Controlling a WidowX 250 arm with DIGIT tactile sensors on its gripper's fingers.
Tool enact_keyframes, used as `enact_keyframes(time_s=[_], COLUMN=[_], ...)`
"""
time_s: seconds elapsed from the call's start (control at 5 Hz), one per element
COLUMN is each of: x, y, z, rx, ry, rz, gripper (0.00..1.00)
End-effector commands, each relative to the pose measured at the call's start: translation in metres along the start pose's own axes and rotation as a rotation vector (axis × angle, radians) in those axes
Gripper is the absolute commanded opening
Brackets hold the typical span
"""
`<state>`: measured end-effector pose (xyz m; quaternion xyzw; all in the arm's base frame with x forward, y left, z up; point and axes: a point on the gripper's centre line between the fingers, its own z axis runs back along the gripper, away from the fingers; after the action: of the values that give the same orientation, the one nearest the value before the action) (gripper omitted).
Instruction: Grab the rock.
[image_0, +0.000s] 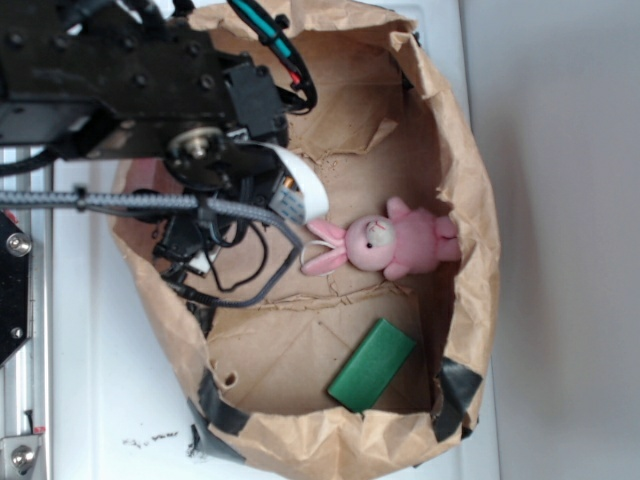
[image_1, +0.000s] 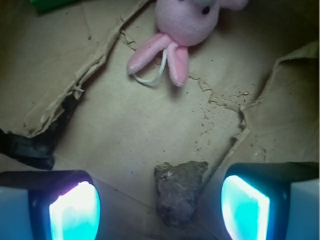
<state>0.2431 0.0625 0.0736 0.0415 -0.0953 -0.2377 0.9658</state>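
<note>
In the wrist view the rock (image_1: 177, 192), a rough brown-grey lump, lies on the brown paper floor between my two glowing fingers. My gripper (image_1: 160, 210) is open; the left pad (image_1: 75, 212) and right pad (image_1: 245, 207) stand well apart, and neither touches the stone. The rock sits nearer the right pad. In the exterior view the black arm (image_0: 150, 90) reaches down into the bag's left half and hides both the rock and the gripper's jaws.
A pink plush bunny (image_0: 385, 243) (image_1: 185, 25) lies ahead of the gripper. A green block (image_0: 372, 365) (image_1: 50, 4) rests near the bag's front. The crumpled paper bag wall (image_0: 470, 200) rings everything, patched with black tape (image_0: 455, 395) (image_1: 27, 147).
</note>
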Motion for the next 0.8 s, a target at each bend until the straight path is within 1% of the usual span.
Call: enact_keyframes(time_s=[0.0, 0.2, 0.6], x=[0.008, 0.006, 0.004], y=[0.015, 0.013, 0.002], z=[0.003, -0.008, -0.036], rx=[0.077, 0.104, 0.129], ry=[-0.015, 0.003, 0.034], rz=[0.012, 0.001, -0.011], gripper=[1.0, 1.0, 1.0])
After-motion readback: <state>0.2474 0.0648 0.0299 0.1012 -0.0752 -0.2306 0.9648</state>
